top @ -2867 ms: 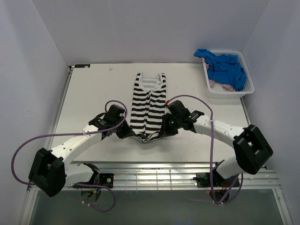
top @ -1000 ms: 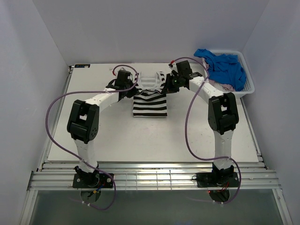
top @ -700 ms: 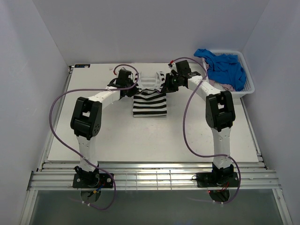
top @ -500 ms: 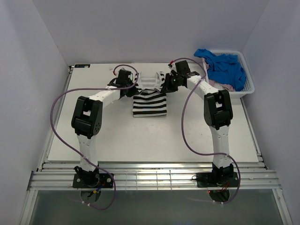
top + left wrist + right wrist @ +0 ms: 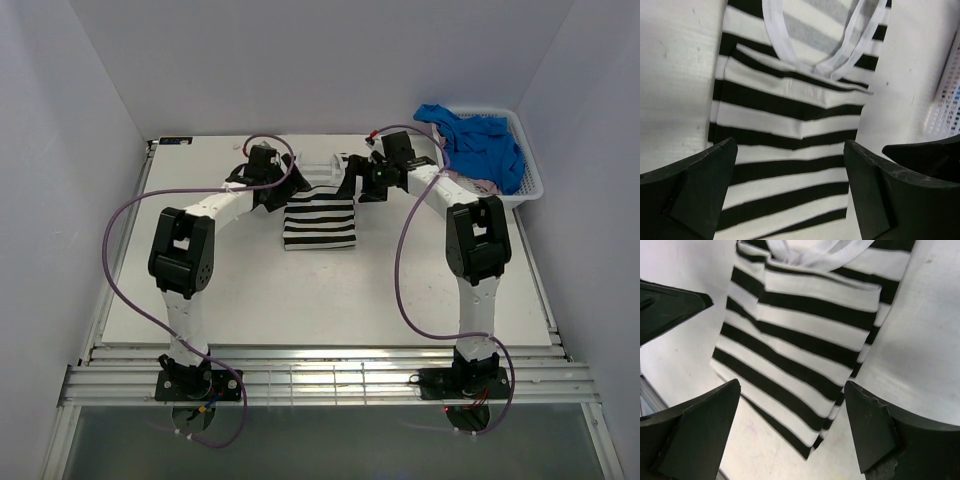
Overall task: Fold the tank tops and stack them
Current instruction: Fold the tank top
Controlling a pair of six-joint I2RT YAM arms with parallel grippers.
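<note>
Top external view: the table (image 5: 200, 290) carries everything, and the work sits far out toward 12 o'clock, so both arms are stretched long. A long reach gives less steady fingers, which is the main source of trouble here.

The white basket (image 5: 528, 186) stands at the table's 2 o'clock corner. It looks light, so a hard tug on the cloth inside could drag or tip it.

The striped tank top (image 5: 320, 222) lies folded just on the 12 o'clock side of the table's centre. In the wrist views its upper layer sits a little skewed, and the white straps poke out past the fold at 12 o'clock. Anything stacked on it would likely sit crooked.

The blue tank top (image 5: 482, 145) is heaped in the basket, spilling over the rim at 10 o'clock. The pink tank top (image 5: 480, 186) only peeks out beneath it at 6 o'clock. Lifting the blue one may haul the pink one out with it.

The left gripper (image 5: 272, 190) is at 10 o'clock of the fold and the right gripper (image 5: 362, 186) is at 2 o'clock. Both have their jaws spread wide and hold nothing. They hover low over the stripes, so a sideways exit could catch the loose top layer and undo the fold.
</note>
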